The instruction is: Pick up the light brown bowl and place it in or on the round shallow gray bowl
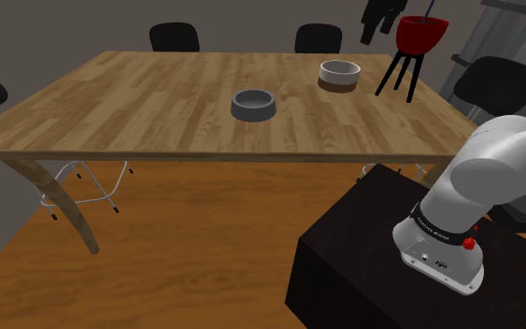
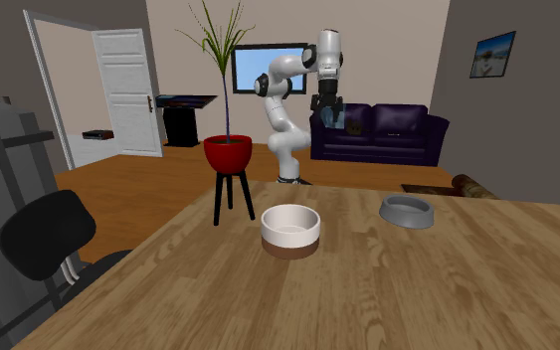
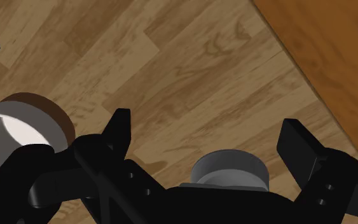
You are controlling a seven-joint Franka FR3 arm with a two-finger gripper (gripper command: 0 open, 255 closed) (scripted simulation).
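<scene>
Here, nearest in the shoulder view, is the black stand (image 1: pixel 363 257), from which the white arm (image 1: pixel 494 154) rises and leaves the picture at its right edge. The second exterior view gives the whole pose: the arm climbs from its base, folds at the elbow, and carries the hand high above the table's far side, wrist uppermost and the black gripper (image 2: pixel 327 105) pointing straight down. In the wrist view the two fingers (image 3: pixel 120 130) stand wide apart with nothing clasped; the planked tabletop lies well below them. Beyond the stand is the wooden table (image 1: pixel 139 112). On it, nearer the arm, rests the round shallow gray bowl (image 1: pixel 253 104), upright, and seen in the wrist view in the gap between the fingers, far beneath and untouched. Farther off, toward the table's back corner at the shoulder view's right, stands the light brown bowl (image 1: pixel 339 75), upright, with a pale inside and rim and a brown band at its foot; it is well apart from the gray bowl and lies off to one side of the gripper. Past that corner a red pot (image 1: pixel 421 34) sits on a black tripod, and black chairs (image 1: pixel 174 36) line the table's far edge.
</scene>
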